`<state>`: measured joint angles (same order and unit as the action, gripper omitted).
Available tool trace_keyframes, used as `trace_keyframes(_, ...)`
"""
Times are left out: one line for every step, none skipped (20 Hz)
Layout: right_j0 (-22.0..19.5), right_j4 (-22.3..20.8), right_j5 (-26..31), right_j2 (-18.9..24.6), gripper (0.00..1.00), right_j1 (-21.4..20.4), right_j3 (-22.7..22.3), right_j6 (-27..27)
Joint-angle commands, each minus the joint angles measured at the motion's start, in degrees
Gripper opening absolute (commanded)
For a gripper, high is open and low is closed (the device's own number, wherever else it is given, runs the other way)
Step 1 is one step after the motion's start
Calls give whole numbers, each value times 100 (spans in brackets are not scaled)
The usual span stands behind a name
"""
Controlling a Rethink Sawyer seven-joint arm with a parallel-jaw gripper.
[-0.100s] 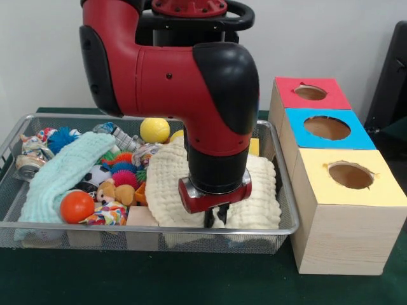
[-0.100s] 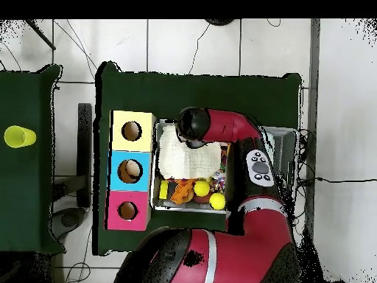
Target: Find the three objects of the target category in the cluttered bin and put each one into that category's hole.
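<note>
Currently the red and black arm [image 1: 191, 82] reaches down into the wire bin [image 1: 280, 159], and the gripper [image 1: 216, 217] sits low over the cream cloth [image 1: 165, 184] near the bin's front rim. Only the dark tips show below the red wrist collar — they are a little apart, and whether any of the cream cloth is held between them cannot be told.

Bin contents, front view:
- The cream cloth covers the half of the bin next to the boxes, bunched in folds under and around the gripper.
- A pale green cloth [image 1: 63, 171] lies slantwise across the other half.
- An orange ball [image 1: 77, 206] rests against the lower end of the green cloth, near the front rim.
- A yellow ball [image 1: 154, 129] lies toward the back of the bin, just beside the arm.
- A small plush bear [image 1: 116, 192] lies between the two cloths, with spiky rubber balls [image 1: 124, 171] in red and orange just behind it.
- A blue spiky ball [image 1: 62, 138] and a crushed can [image 1: 28, 162] lie at the far corner, away from the boxes.

Three wooden boxes stand in a row beside the bin, each with a round hole in its top: the yellow box [image 1: 343, 190] nearest the front, the blue box [image 1: 327, 129] in the middle, the red box [image 1: 310, 93] at the back. All three holes look empty from this side.

Overhead — the arm crosses the bin and hides much of it; the cream cloth fills the end by the yellow box [image 2: 132, 131].
</note>
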<state>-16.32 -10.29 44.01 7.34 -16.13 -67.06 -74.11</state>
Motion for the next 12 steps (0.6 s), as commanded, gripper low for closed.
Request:
trace_keyframes(102, 50, -137, 92, 0, 247, -23, -933)
trace_keyframes(112, 81, -42, 77, 0, 223, -3, -955)
trace_keyframes(123, 112, 53, 61, 0, 200, 17, -978)
trace_keyframes(134, 143, 149, 46, 0, 176, 37, -1000)
trace_keyframes(145, 167, 220, 34, 0, 127, 20, -1004)
trace_keyframes(156, 190, 291, 22, 0, 77, 2, -1008)
trace_keyframes(166, 214, 362, 9, 0, 28, -15, -1012)
trace_keyframes(177, 238, 433, -3, 0, -21, -33, -1016)
trace_keyframes(199, 268, 498, -7, 0, -86, -61, -1022)
trace_keyframes(203, 283, 535, -8, 0, -102, -70, -1015)
trace_keyframes(207, 298, 572, -8, 0, -118, -79, -1008)
trace_keyframes(210, 313, 609, -9, 0, -135, -88, -1002)
